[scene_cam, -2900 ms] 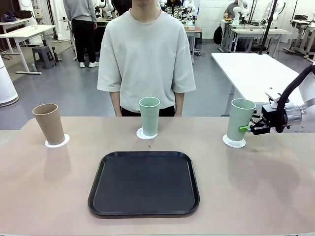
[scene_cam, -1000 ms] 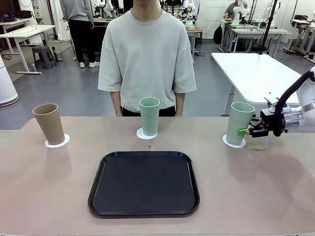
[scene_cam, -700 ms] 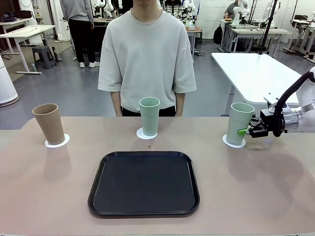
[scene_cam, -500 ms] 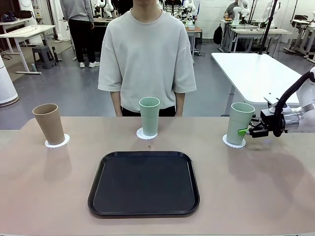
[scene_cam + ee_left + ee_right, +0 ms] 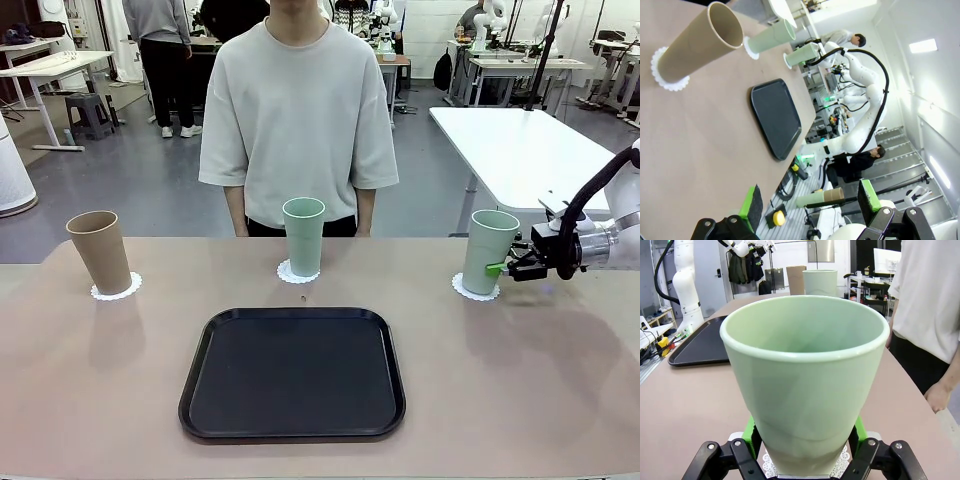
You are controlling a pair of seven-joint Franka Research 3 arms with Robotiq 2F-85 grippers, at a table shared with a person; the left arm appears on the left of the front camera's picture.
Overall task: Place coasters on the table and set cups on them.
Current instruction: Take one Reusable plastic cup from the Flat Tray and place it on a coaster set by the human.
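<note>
Front view: the beige table point(image 5: 100, 380) carries a black tray point(image 5: 293, 372); three cups stand on white coasters, tan point(image 5: 100, 251) at left, mint point(image 5: 303, 236) centre, mint point(image 5: 489, 251) right; the right gripper point(image 5: 497, 267) clasps the right cup; the left gripper point(image 5: 810, 205) gapes wide, holding nothing

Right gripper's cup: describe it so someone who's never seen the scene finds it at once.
On the beige table, look past the black tray to the row of three cups on white coasters along the far edge. It is the mint green cup at the robot's right end. Unlike the other green cup in the middle and the tan cup, it has the right gripper at its side.
</note>
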